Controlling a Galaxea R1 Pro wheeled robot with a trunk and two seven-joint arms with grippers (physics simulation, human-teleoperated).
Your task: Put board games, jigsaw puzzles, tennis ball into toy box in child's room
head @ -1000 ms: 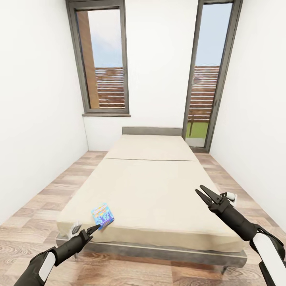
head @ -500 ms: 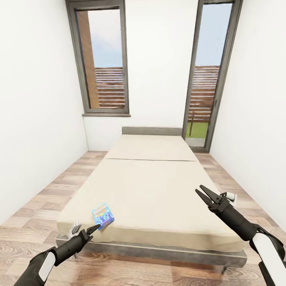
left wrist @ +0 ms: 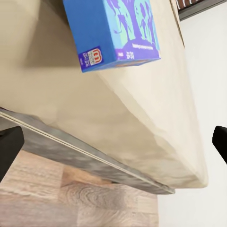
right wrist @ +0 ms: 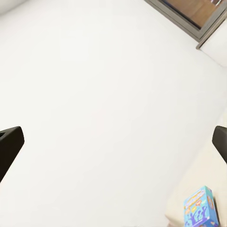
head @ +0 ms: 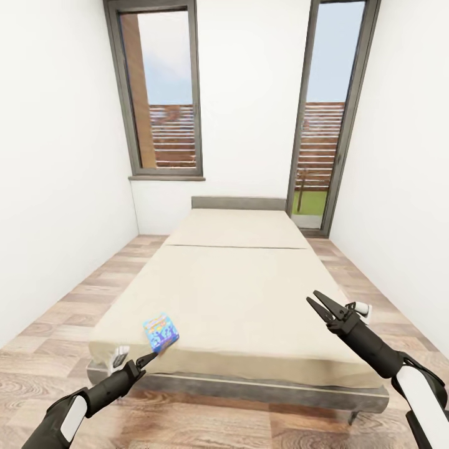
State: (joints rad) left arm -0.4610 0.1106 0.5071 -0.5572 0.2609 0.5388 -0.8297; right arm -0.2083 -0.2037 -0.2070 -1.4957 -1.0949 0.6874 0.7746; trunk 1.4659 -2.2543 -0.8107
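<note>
Facing the foot of the bed (head: 240,293) in the child's room, windows (head: 165,93) ahead, wood-plank floor (head: 56,324) on both sides

One board game (head: 161,330), the blue box with purple silhouettes, lying flat on the beige cover close to the near left corner of the bed, apparently the sole box on the cover in the head view; seen close and large in the left wrist view (left wrist: 111,30), just back from the mattress edge, and small and far off in the right wrist view (right wrist: 201,210)

Left hand (head: 148,359) low at the bed's near edge, tips just short of the box and not touching it; fingers spread wide in the wrist view, with one dark fingertip (left wrist: 9,146) at each side of the picture and nothing between them

Right hand (head: 319,305) raised over the right side of the bed, well apart from the box, jaws parted and empty

As a judgement of progress: nothing carried at this moment, this game not yet picked up, so its trip to the toy box remains to be done; state of the other toys, the desk and the toy box impossible to tell from here

Likely step in hand: reaching in to take the blue box from the bed with the left hand
</note>
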